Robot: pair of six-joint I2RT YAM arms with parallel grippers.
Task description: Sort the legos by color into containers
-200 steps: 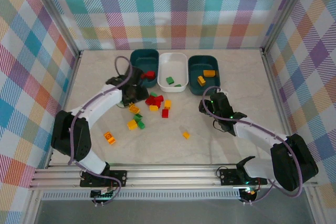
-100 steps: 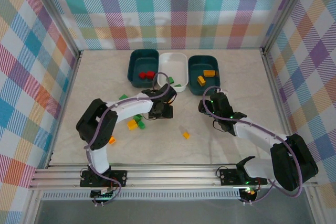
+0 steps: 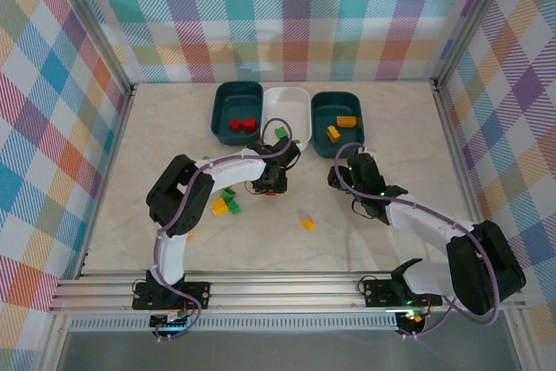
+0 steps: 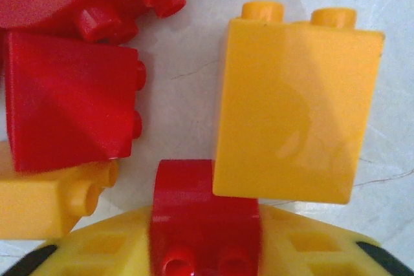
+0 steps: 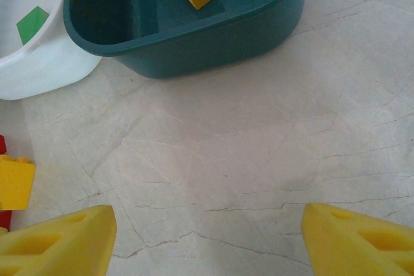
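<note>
The left claw pinches a red brick among loose bricks on the table, just near of the white tub. The right claw hangs wide and empty over bare table, close to the right teal tub.

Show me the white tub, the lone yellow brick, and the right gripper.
white tub [image 3: 289, 110], top view, bare floor.
lone yellow brick [image 3: 307, 223], top view, centre.
right gripper [image 5: 207, 231], right wrist view, between fingertips.

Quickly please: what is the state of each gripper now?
Left gripper: closed on a red lego.
Right gripper: open, holding nothing.
</note>
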